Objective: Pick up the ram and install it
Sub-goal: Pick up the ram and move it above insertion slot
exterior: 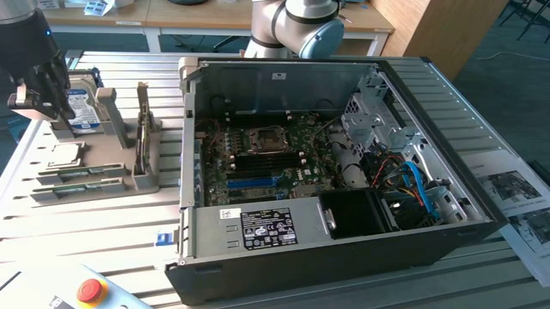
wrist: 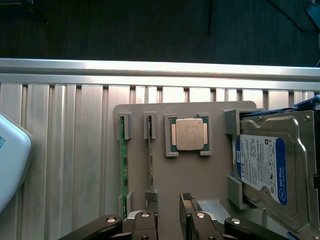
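Observation:
Two ram sticks lie on edge in the slots of a grey parts holder (exterior: 103, 154) at the exterior view's left: one ram (exterior: 84, 172) (wrist: 150, 160) and a second ram (exterior: 76, 190) (wrist: 122, 160). My gripper (exterior: 38, 106) (wrist: 168, 199) hangs above the holder near the hard drive, open, with nothing between its fingers. In the wrist view one fingertip (wrist: 150, 196) lines up with the end of the nearer ram stick, and the other fingertip (wrist: 186, 196) is over bare holder surface. The open computer case (exterior: 481, 212) shows the motherboard with its memory slots (exterior: 257, 168).
On the holder also sit a blue-labelled hard drive (exterior: 82, 106) (wrist: 265, 165), a CPU (exterior: 64, 154) (wrist: 189, 134) and an upright expansion card (exterior: 144, 129). A red emergency-stop button (exterior: 90, 291) is at the front. Printed sheets (exterior: 516, 187) lie at the exterior view's right.

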### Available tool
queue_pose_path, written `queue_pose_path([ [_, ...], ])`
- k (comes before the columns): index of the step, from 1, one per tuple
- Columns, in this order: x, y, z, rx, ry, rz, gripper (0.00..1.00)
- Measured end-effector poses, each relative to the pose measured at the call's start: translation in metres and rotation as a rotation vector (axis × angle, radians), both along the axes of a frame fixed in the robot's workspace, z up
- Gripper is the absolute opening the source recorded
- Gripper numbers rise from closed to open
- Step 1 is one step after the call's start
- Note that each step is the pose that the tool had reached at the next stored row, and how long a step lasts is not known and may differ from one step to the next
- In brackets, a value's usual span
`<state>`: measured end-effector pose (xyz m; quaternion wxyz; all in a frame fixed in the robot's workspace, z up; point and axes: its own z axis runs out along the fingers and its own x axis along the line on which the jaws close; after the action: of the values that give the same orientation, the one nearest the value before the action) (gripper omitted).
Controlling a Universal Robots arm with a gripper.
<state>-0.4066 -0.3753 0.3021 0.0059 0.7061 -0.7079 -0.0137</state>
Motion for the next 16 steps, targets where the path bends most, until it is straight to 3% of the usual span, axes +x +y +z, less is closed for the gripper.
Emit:
queue_pose_path([
  [16,-0.001,0.0,-0.0235,-0.0007,-0.0042,-0.001,0.31],
])
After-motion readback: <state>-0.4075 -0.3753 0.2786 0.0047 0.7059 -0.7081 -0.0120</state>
